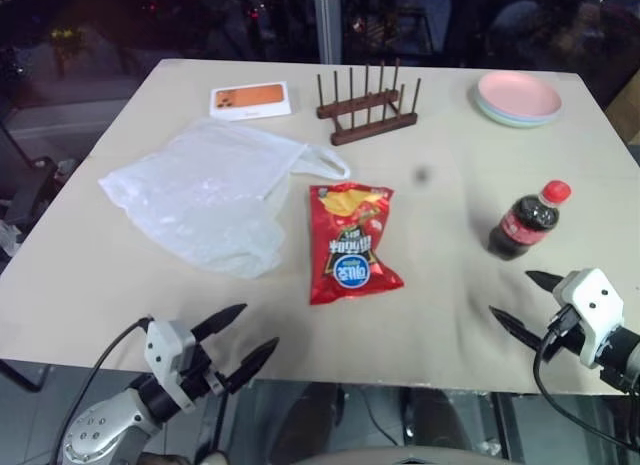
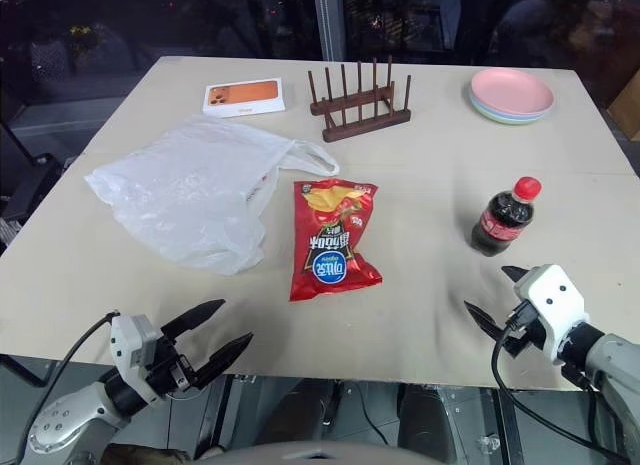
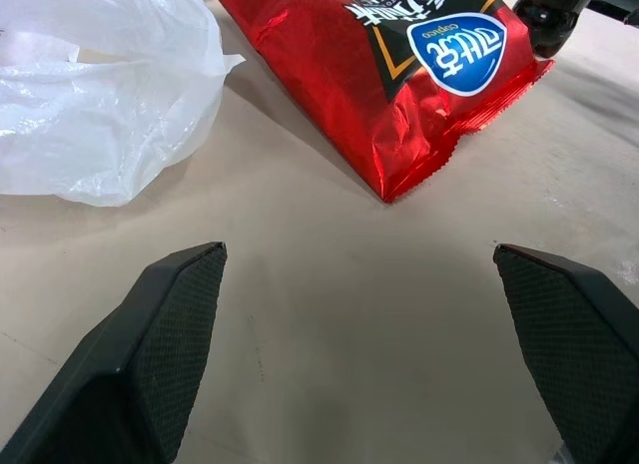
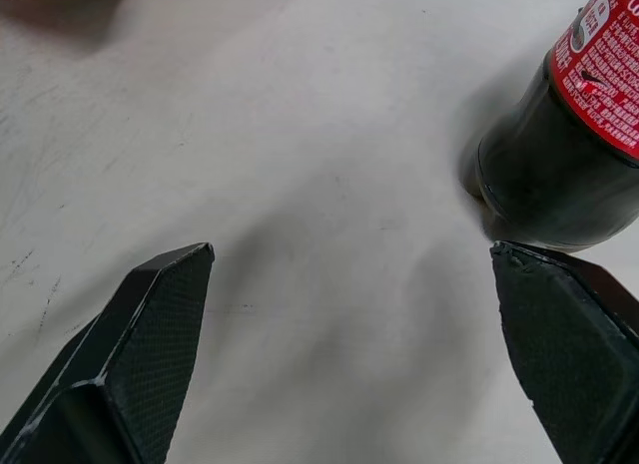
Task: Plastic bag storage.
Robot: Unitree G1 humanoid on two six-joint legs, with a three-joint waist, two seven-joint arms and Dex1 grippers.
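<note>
lying beside plastic bag (image 1: 200, 195), red chip packet (image 1: 350, 240), cola bottle (image 1: 528, 221)

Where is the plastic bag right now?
The plastic bag lies flat on the table's left half, beside the red chip packet.

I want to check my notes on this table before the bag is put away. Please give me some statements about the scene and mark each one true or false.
1. The plastic bag lies flat on the table, left of the chip packet. True.
2. The left gripper holds the bag. False: it hovers at the near table edge with its jaws open, holding nothing.
3. The cola bottle stands upright with a red cap. True.
4. The plates stand in the wooden rack. False: the rack is empty, and the plates are stacked at the far right corner.
5. The right gripper is shut on the bottle. False: its jaws are open, near the bottle.
</note>
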